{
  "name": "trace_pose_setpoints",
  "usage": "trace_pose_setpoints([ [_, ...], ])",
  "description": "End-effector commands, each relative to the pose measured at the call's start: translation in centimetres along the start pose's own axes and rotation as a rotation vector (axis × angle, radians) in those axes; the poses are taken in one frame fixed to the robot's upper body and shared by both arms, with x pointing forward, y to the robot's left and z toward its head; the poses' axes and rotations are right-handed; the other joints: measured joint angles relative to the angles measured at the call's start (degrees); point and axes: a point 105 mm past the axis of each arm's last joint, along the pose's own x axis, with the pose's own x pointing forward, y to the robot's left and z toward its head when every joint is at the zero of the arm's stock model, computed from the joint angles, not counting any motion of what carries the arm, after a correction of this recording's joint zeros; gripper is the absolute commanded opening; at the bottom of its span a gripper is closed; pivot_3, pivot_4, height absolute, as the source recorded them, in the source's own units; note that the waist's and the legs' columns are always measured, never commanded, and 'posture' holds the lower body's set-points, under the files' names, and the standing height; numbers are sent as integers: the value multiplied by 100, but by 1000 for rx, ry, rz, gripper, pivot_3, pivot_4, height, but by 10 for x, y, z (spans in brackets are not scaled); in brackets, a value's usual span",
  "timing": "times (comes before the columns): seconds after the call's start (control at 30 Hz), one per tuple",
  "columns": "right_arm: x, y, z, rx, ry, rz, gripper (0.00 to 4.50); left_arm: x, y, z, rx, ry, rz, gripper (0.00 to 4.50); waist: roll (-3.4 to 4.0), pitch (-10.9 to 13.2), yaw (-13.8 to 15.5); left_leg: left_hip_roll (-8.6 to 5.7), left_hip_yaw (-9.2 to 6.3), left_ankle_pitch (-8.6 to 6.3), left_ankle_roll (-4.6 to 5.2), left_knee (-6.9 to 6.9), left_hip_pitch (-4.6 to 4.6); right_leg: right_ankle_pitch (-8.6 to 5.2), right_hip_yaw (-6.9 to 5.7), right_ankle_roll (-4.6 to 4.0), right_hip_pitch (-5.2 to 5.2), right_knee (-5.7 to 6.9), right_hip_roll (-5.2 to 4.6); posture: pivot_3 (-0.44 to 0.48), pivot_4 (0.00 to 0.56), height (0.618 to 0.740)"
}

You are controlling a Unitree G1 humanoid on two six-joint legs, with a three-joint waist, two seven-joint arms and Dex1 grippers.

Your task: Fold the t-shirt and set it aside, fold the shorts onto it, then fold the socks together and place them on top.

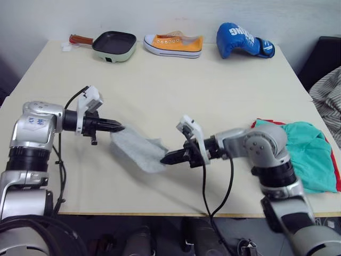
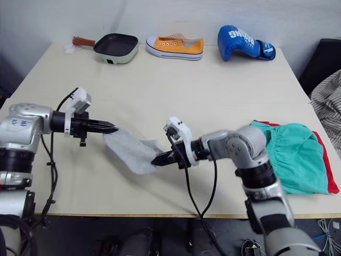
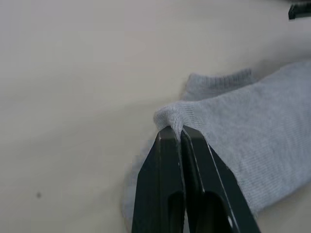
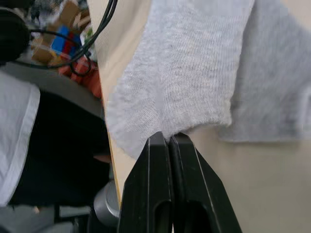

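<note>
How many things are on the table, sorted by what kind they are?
Clothes: 3 (t-shirt, shorts, socks counted as 1 pair)
Shoes: 1 (orange sneaker)
Sports gear: 1 (blue boxing glove)
Cookware: 1 (green pan)
Total: 6
The socks are held at either end by the left gripper and right gripper, jaws shut.

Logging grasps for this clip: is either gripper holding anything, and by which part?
Both hold the grey socks. The left gripper is shut on the edge at one end; the right gripper is shut on the edge at the opposite end.
</note>
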Motion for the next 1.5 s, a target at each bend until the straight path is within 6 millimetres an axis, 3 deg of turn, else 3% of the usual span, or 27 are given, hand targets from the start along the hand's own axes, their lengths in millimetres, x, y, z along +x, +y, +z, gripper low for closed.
trace_pose_setpoints([
  [0.03, 1, -8, 15, -121, 21, 31, 0, -12, -12, 4, 3, -22, 63, 41, 0, 0, -2, -1, 1, 0, 0, 0, 0, 0, 1, 0, 0, 0, -1, 0, 150, 740],
  [0.2, 12, -40, 17, -283, 95, -45, 0, -8, -22, -3, -40, -70, 144, 41, 0, 0, 29, -1, 1, -1, 1, 2, 0, 0, 4, 0, 0, 0, -4, 0, 150, 740],
  [0.33, 22, -55, 14, -324, 109, -63, 0, -2, -20, -7, -53, -106, 242, 41, -1, 0, 46, -4, -4, 0, 1, 6, -1, 1, 4, 2, 3, 4, -10, 0, 150, 740],
  [0.57, 18, -56, 21, -362, 74, -60, 0, -13, -15, -4, -122, -208, 364, 41, 0, 0, 36, -3, -7, 1, -2, 6, -1, 2, 0, 4, 3, 3, -8, 0, 150, 740],
  [0.87, 18, -65, 24, -411, 71, -112, 0, -1, -14, -41, -234, -141, 414, 41, 1, 0, 31, -3, -8, 2, -6, 5, 0, 2, 0, 3, 4, 3, -7, 0, 150, 740],
  [0.97, 16, -69, 26, -421, 61, -146, 626, -5, -10, -41, -246, -155, 441, 690, 1, 0, 31, -4, -8, 2, -6, 5, 0, 2, 0, 3, 4, 3, -8, 0, 150, 740],
  [1.03, 13, -71, 28, -421, 47, -166, 1289, -8, -10, -36, -242, -176, 442, 1269, 1, 0, 32, -4, -8, 2, -6, 5, 0, 2, 0, 3, 4, 3, -8, 0, 150, 740],
  [1.2, -14, -60, 41, -465, -28, -178, 3101, -24, -31, 1, -178, -345, 329, 2942, 1, 0, 42, -3, -9, 2, -6, 5, -1, 2, 0, 3, 4, 1, -10, 0, 150, 740],
  [1.3, -23, -42, 50, -485, -105, -140, 3101, -32, -47, 23, -150, -442, 243, 2942, 1, 1, 41, -3, -11, 2, -7, 4, 0, 2, -1, 3, 4, 0, -9, 0, 150, 740],
  [1.37, -18, -32, 52, -490, -148, -118, 2896, -26, -56, 25, -122, -427, 199, 2756, 1, 0, 40, -2, -15, 2, -10, 4, 0, 2, -2, 3, 6, 1, -8, 0, 150, 740],
  [1.5, 22, -18, 36, -624, -123, -67, 1711, 15, -68, -16, 22, -136, 93, 1631, 8, -3, -10, -4, -8, 3, -18, -12, 30, 1, 3, 2, 24, -2, -4, 0, 150, 740],
])
